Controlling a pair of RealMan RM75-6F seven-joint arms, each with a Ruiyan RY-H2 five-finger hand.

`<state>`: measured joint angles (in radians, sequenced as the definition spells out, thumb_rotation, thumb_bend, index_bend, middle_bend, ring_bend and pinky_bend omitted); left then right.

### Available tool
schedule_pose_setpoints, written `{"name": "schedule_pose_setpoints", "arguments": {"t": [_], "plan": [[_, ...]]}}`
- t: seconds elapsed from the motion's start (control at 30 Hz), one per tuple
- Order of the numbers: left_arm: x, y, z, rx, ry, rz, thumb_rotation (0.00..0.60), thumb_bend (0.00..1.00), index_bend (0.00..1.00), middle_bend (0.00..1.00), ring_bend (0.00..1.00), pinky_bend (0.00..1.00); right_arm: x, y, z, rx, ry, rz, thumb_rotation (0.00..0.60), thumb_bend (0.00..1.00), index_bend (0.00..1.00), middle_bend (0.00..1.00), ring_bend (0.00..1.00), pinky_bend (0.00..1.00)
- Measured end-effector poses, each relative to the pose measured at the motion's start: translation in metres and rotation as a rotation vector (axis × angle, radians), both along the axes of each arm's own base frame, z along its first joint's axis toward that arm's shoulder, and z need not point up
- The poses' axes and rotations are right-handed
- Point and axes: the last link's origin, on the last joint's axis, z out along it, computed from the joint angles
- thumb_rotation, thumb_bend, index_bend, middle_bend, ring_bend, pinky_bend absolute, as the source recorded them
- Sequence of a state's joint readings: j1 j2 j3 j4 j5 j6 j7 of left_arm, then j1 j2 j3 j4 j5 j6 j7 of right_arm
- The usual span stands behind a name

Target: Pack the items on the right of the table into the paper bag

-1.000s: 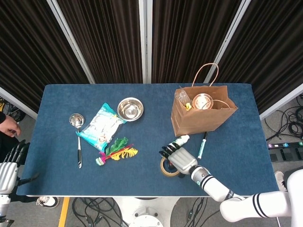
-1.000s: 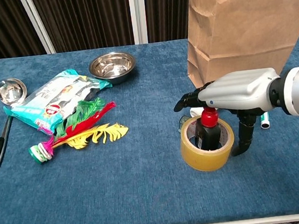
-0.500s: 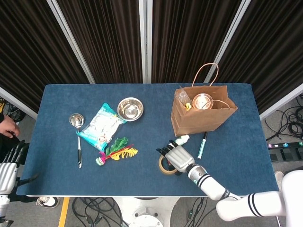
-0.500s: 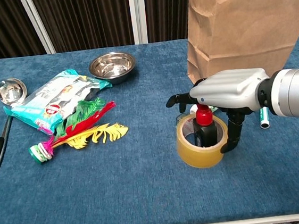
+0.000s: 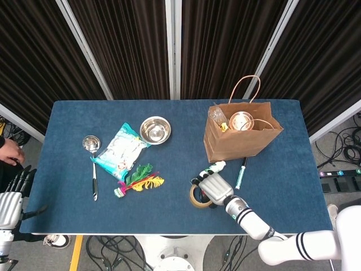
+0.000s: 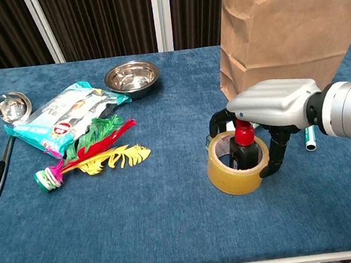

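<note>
The paper bag [image 5: 242, 138] is stood open just behind the right hand [image 6: 267, 106], whose fingers are curled down around the tape roll [image 6: 236, 173]. The grasp seems in hand; lifting comes next. A red-capped bottle [image 6: 243, 144] is seen inside the roll's ring, a pen [image 5: 241, 173] alongside.

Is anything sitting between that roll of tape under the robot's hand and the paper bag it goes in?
A white tube does. The tape roll sits under the right hand, just in front of the paper bag. A marker pen lies off to the side, out of the path.
</note>
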<state>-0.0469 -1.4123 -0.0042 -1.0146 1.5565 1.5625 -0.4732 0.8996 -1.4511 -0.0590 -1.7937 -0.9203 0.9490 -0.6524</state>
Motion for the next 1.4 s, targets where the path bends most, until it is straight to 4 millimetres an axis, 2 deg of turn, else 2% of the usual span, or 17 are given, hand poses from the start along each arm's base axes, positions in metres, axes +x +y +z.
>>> {"name": "schedule_pose_setpoints", "arguments": {"t": [0.2,0.5,0.8,1.0,1.4], "plan": [[0.001,0.002,-0.002,-0.004,0.0,-0.002,0.6,0.17,0.12,0.12,0.02,0.15,0.0,0.0,0.004,-0.016,-0.015,0.006,0.6,0.0,0.35,0.4,0.34,0.31],[0.0,0.007,-0.004,-0.003,-0.002,-0.002,0.6,0.17,0.12,0.12,0.02,0.15,0.001,-0.001,0.007,-0.031,-0.029,0.011,0.6,0.0,0.37,0.41,0.36,0.32],[0.0,0.009,-0.005,-0.006,-0.003,-0.004,0.6,0.17,0.12,0.12,0.02,0.15,0.019,-0.004,0.025,-0.071,-0.084,0.038,0.6,0.0,0.37,0.41,0.36,0.33],[0.001,0.009,-0.005,-0.008,-0.003,-0.01,0.6,0.17,0.12,0.12,0.02,0.15,0.042,-0.006,0.053,-0.127,-0.147,0.081,0.6,0.0,0.37,0.41,0.36,0.33],[0.003,0.014,-0.007,-0.013,-0.001,-0.018,0.6,0.17,0.12,0.12,0.02,0.15,0.099,-0.016,0.133,-0.31,-0.299,0.189,0.6,0.0,0.37,0.41,0.36,0.33]]}}
